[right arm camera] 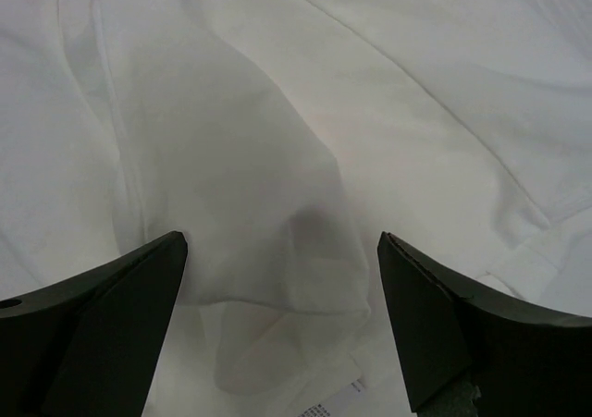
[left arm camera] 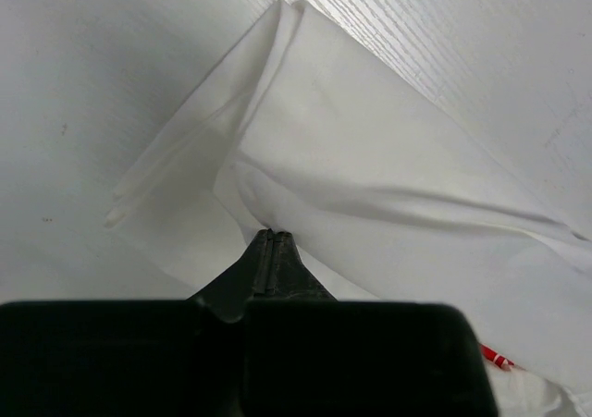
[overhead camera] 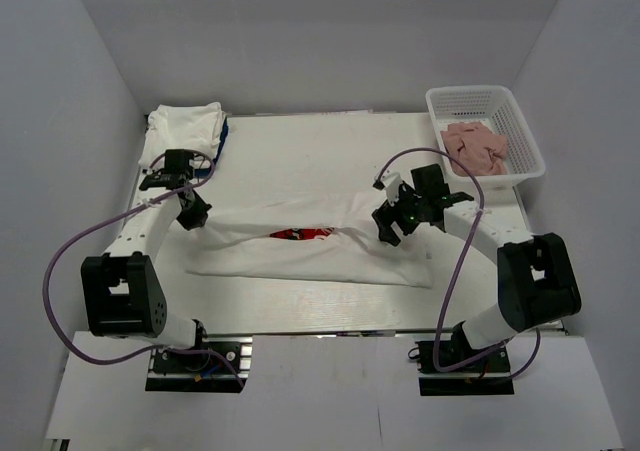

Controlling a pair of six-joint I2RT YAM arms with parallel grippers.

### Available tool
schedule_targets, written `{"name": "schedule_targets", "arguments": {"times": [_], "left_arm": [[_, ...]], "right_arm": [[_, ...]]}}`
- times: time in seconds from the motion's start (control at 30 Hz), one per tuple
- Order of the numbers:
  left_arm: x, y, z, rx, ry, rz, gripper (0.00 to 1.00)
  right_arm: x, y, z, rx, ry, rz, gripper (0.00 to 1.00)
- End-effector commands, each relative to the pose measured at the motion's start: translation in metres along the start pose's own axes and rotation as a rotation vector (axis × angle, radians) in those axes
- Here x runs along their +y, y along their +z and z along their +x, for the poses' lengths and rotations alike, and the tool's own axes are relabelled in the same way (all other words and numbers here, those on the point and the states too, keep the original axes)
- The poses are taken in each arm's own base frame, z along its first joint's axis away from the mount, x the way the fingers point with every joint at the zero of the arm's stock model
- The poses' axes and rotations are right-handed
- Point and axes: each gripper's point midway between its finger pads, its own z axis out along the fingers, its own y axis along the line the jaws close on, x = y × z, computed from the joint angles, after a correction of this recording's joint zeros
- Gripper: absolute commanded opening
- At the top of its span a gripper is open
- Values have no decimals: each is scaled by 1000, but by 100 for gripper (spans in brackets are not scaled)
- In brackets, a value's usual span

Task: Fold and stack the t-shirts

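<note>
A white t-shirt [overhead camera: 330, 256] lies crumpled across the middle of the table, a strip of its red print [overhead camera: 300, 235] peeking out of a fold. My left gripper [overhead camera: 192, 214] is at its left end. In the left wrist view the left gripper [left arm camera: 274, 235] is shut on a pinch of the t-shirt [left arm camera: 370, 158], with the cloth drawn up to the tips. My right gripper [overhead camera: 388, 223] hovers over the shirt's right part. In the right wrist view the right gripper [right arm camera: 282, 241] stands open, with rumpled t-shirt [right arm camera: 277, 112] and a care label [right arm camera: 333, 403] below it.
A folded white bundle [overhead camera: 185, 131] sits at the back left corner. A white plastic basket [overhead camera: 520, 121] holding pinkish cloths [overhead camera: 476, 146] stands at the back right. Grey walls close in on three sides.
</note>
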Motion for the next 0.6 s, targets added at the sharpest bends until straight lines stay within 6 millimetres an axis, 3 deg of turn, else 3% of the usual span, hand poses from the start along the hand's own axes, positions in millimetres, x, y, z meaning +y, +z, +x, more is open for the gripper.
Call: {"name": "schedule_targets", "arguments": {"times": [0.0,0.17,0.3,0.43,0.57], "left_arm": [[1,-3,-16,-46,6,-24,0],[1,-2,-18,-50,6,-32,0],[3,2,-21,-55,9,-56,0],[3,3,-24,-60,18,-63,0],[5,6,-24,-60,20,-77,0]], "right_arm": [[-16,-2,-33,-80,-151,81,90],[-9,10,-23,3,-176,39,90],[27,9,-3,46,-113,-83,90],[63,1,0,31,-61,-173,90],[69,1,16,102,-66,-158,90]]}}
